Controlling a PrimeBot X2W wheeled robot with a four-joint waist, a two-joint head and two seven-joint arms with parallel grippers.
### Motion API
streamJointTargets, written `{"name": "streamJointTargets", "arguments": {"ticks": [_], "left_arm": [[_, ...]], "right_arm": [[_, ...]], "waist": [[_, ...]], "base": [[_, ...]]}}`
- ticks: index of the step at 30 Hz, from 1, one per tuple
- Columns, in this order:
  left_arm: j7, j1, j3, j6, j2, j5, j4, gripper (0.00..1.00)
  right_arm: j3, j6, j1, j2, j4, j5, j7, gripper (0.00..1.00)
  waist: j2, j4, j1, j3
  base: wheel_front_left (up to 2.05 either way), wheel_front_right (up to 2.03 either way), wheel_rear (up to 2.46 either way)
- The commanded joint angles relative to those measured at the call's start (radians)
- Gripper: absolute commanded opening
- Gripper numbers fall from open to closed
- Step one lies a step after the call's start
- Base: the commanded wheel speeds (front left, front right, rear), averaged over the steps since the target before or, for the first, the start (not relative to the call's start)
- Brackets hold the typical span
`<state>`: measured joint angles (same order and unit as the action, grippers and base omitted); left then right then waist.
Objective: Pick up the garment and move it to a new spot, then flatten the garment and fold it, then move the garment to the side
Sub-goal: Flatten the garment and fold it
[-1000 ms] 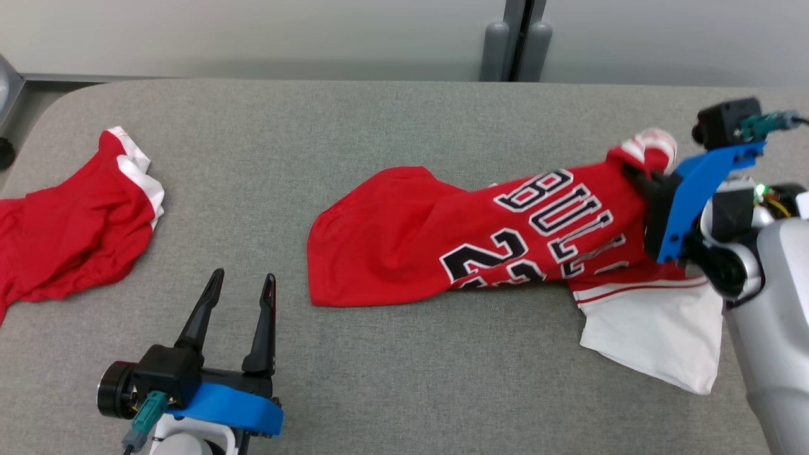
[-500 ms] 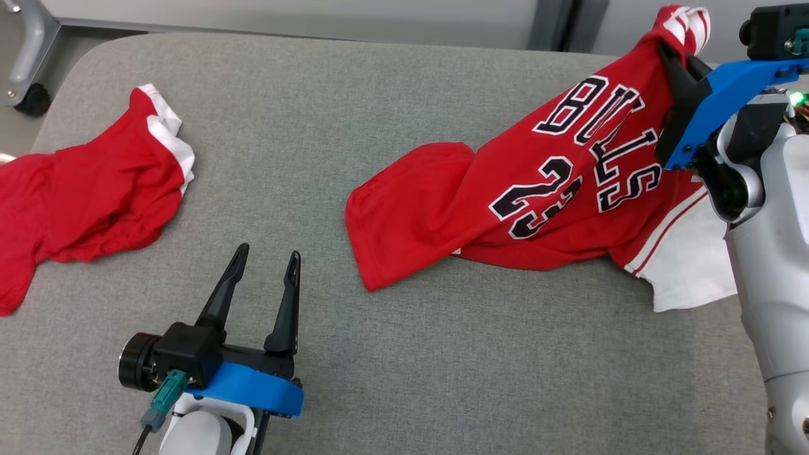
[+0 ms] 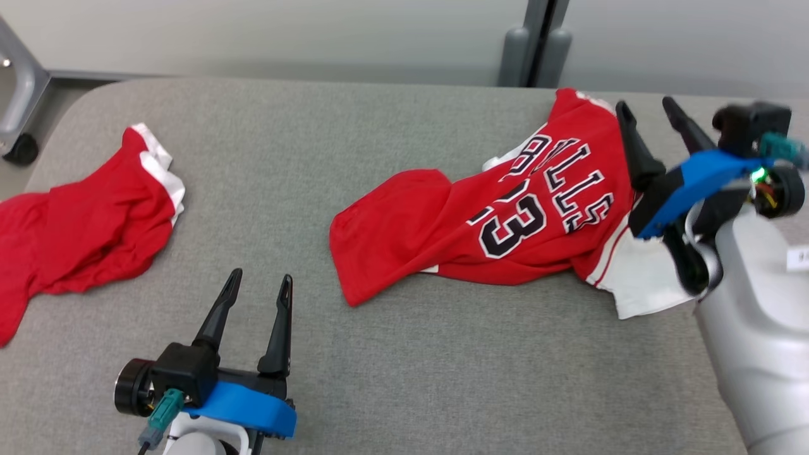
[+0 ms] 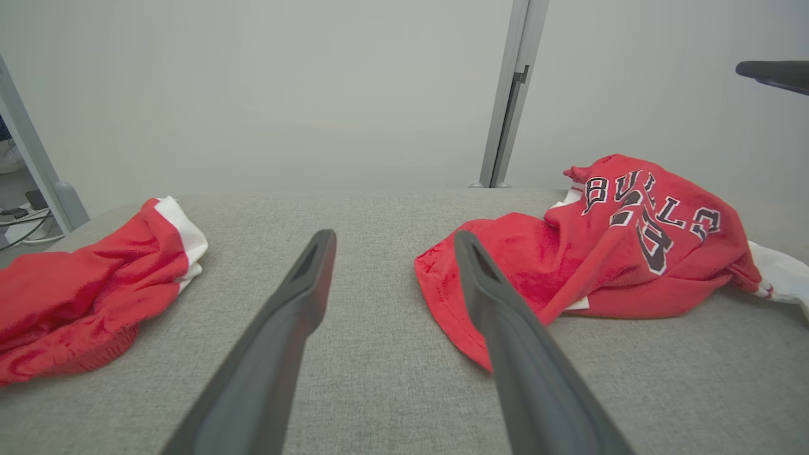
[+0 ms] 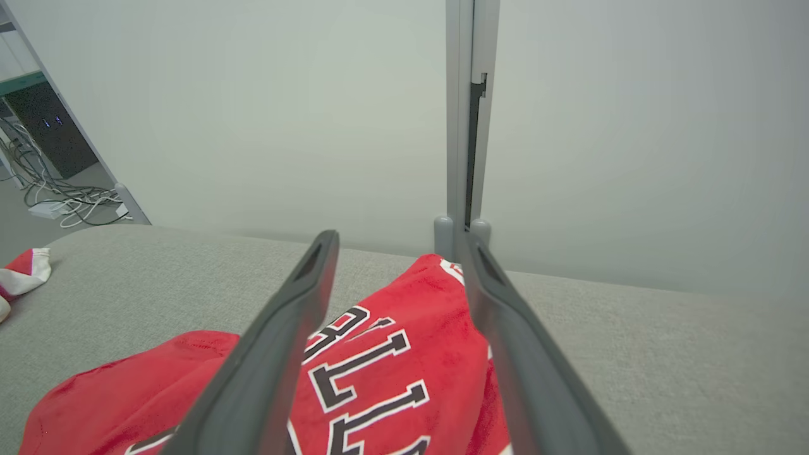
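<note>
The garment (image 3: 480, 234), a red jersey with black-and-white lettering and a white panel at its right end, lies bunched on the right half of the grey table (image 3: 379, 366). My right gripper (image 3: 646, 106) stands open just above its far right end, with nothing between the fingers. In the right wrist view the garment (image 5: 392, 366) lies under the spread right gripper (image 5: 399, 237). My left gripper (image 3: 261, 276) is open at the lower left, over bare table and apart from the garment (image 4: 619, 253).
Another red and white cloth (image 3: 82, 234) lies at the table's left edge. A grey post (image 3: 534, 44) stands behind the table's far edge. Bare grey surface lies between the two cloths and along the front.
My right gripper has opened and let go of the garment's end, which has dropped onto the table. The head camera has shifted. The left gripper stays open.
</note>
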<state>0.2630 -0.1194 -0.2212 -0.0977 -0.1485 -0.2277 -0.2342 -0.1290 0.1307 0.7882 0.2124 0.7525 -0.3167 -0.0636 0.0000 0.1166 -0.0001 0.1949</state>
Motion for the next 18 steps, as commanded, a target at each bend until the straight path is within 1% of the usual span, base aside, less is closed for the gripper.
{"name": "streamJointTargets", "arguments": {"ticks": [1, 3, 7, 13, 18], "left_arm": [[0.003, 0.010, 0.003, 0.002, -0.004, 0.001, -0.002, 1.00], [0.003, 0.023, 0.005, 0.004, -0.005, -0.003, -0.008, 1.00], [0.003, 0.053, 0.014, 0.010, -0.011, -0.010, -0.015, 1.00], [0.003, 0.089, 0.036, 0.028, -0.023, -0.022, -0.015, 1.00], [0.003, 0.117, 0.052, 0.038, -0.029, -0.033, -0.014, 1.00]], "right_arm": [[-0.004, 0.000, -0.040, 0.006, -0.019, -0.007, -0.026, 1.00], [-0.016, 0.000, -0.104, 0.000, -0.083, -0.015, -0.112, 1.00], [-0.008, 0.000, -0.272, -0.013, -0.206, -0.011, -0.180, 1.00], [0.080, 0.000, -0.510, -0.096, -0.400, 0.031, -0.198, 1.00], [0.109, 0.000, -0.643, -0.139, -0.513, 0.070, -0.154, 1.00]], "waist": [[0.0000, -0.031, 0.0001, -0.034], [0.0000, -0.045, 0.0001, -0.058], [0.0000, -0.084, 0.0001, -0.100], [0.0000, -0.134, 0.0001, -0.142], [0.0000, -0.156, 0.0001, -0.167]], "base": [[0.00, 0.00, 0.00], [0.00, 0.00, 0.00], [0.00, 0.00, 0.00], [0.00, 0.00, 0.00], [0.00, 0.00, 0.00]]}}
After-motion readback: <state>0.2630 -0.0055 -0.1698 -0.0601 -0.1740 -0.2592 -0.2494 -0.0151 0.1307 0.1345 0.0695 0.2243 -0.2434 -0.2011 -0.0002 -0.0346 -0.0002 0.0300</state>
